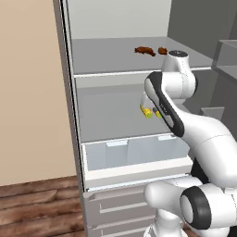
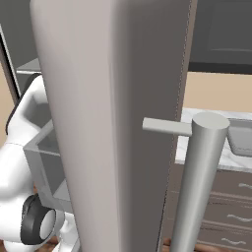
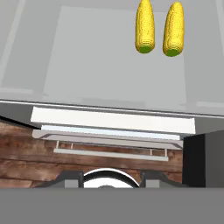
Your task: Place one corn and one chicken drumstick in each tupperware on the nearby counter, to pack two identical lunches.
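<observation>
Wall (image 1: 28,92): plain beige, left of the fridge
Floor (image 1: 37,208): dark wood planks
Fridge (image 1: 115,55): open, grey shelves, clear drawer (image 1: 134,152) below
Fridge door (image 2: 113,123): grey, round bar handle (image 2: 199,182)

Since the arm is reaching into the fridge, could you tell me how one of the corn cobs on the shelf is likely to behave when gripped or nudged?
The left corn cob looks rounded and tapered, so it would probably roll if nudged. Its bumpy surface should grip fairly well. It lies close beside the other cob, which may get bumped.
</observation>
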Controlling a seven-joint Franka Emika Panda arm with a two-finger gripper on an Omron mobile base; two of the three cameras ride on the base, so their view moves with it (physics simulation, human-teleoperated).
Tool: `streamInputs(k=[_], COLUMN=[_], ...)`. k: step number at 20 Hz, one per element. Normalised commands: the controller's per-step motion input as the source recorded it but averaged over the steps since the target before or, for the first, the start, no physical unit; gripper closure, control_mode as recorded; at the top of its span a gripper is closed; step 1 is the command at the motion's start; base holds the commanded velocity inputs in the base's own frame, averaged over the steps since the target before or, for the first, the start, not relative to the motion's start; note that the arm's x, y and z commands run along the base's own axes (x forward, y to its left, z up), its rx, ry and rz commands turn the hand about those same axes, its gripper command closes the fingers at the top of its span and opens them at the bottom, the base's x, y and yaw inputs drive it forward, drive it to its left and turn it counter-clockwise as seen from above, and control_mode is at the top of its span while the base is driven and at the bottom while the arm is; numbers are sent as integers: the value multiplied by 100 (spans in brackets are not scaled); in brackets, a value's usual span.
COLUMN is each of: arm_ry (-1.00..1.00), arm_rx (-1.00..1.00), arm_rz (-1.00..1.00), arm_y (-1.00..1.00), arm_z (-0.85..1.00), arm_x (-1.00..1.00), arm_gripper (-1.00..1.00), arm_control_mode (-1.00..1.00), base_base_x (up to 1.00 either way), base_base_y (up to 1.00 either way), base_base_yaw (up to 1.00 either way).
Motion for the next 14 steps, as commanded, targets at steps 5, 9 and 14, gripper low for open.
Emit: streamInputs(k=[5, 9, 14], arm_ry=[-1, -1, -10], arm_rx=[0, 3, 0], arm_rz=[-1, -2, -5], arm_y=[1, -14, -9], arm_z=[0, 26, 66], arm_x=[-2, 0, 0], arm_gripper=[-100, -100, -100], arm_control_mode=[-100, -100, -100], base_base_x=[0, 0, 0], base_base_y=[0, 0, 0], base_base_yaw=[0, 0, 0])
